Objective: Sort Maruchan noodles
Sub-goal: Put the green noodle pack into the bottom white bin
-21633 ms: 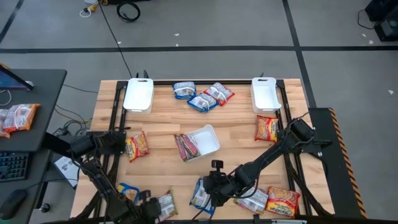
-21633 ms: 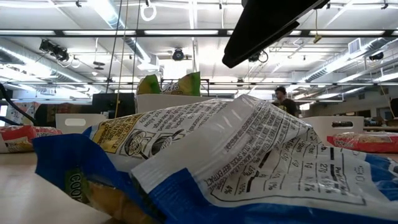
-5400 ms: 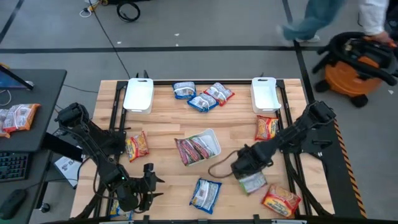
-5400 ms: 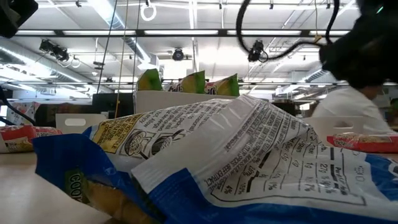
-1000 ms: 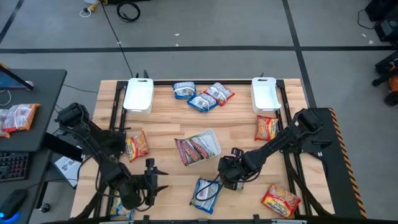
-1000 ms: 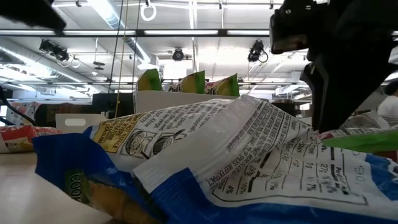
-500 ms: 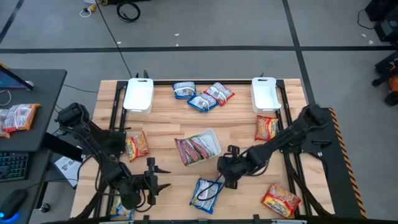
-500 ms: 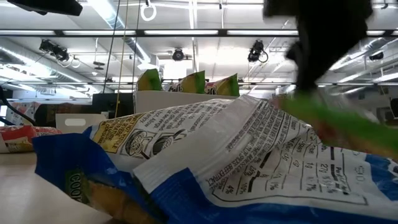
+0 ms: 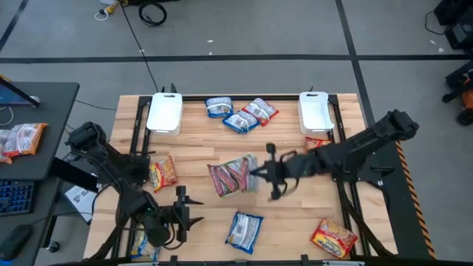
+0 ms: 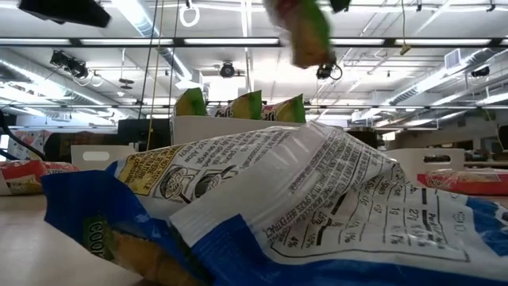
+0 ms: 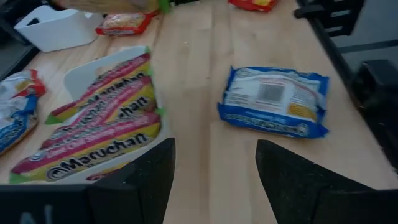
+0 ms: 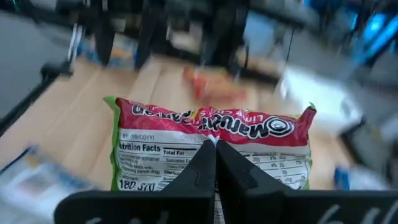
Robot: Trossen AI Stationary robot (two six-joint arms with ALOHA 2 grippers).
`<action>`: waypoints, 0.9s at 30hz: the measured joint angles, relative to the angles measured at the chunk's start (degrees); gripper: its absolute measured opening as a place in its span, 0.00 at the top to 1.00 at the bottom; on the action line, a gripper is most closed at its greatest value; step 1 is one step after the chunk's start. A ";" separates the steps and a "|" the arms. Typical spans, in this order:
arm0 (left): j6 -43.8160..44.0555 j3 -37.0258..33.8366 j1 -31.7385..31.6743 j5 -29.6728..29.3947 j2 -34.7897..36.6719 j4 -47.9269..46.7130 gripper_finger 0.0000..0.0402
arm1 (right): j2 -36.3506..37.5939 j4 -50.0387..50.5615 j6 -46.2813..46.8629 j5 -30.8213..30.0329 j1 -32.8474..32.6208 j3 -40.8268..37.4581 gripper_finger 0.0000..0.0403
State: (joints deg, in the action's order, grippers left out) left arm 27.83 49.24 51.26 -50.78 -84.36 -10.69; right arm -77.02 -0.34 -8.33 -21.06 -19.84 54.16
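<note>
- A green-edged noodle packet [image 12: 208,158] was held pinched by one edge between the pressed-together fingers of the right gripper [image 9: 267,171], hanging in the air over the right end of the middle tray [image 11: 81,74].
- A second before, that gripper had been low beside the blue packet [image 9: 244,228] at the near edge of the table [image 9: 199,144], with its fingers half spread; since then the green-edged packet had been gripped, lifted and carried toward the tray.
- This was judged to mean that one more packet of the tray's kind was on its way to be dropped there, with the placing itself not yet done.
- The packet's long axis was seen lying crosswise to the fingers, printed side toward the wrist camera, its free long edge pointing away from the gripper.
- The matching packets [image 11: 93,134] lay in the tray.
- The left gripper [image 9: 182,214] was waiting over the table's near left part, its fingers spread and nothing between them.
</note>
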 joint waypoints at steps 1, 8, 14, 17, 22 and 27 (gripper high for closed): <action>0.00 0.00 -0.60 -0.04 0.00 -0.08 0.44 | 0.30 -4.67 -1.84 3.50 2.17 -2.27 0.98; 3.13 0.00 -2.83 1.46 0.00 -1.96 0.44 | -1.56 -23.90 -2.55 23.66 15.03 -14.29 0.98; 7.53 -0.03 -2.48 2.00 0.00 -3.84 0.44 | -6.08 -33.14 -2.34 29.82 19.86 -18.52 0.98; 7.53 -0.03 -2.62 1.98 0.00 -3.61 0.44 | -9.70 -35.51 -2.32 33.02 21.14 -18.89 0.97; 7.58 -0.03 -2.99 1.98 0.00 -3.76 0.44 | -15.93 -40.35 -1.75 37.67 21.53 -18.81 0.97; 7.54 -0.03 -2.94 2.00 0.00 -4.27 0.44 | -20.66 -45.04 -1.66 36.16 21.35 -18.81 0.96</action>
State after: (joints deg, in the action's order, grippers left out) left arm 35.38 49.21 48.31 -48.77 -84.36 -14.96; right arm -97.68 -45.38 -9.99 15.10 1.52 35.35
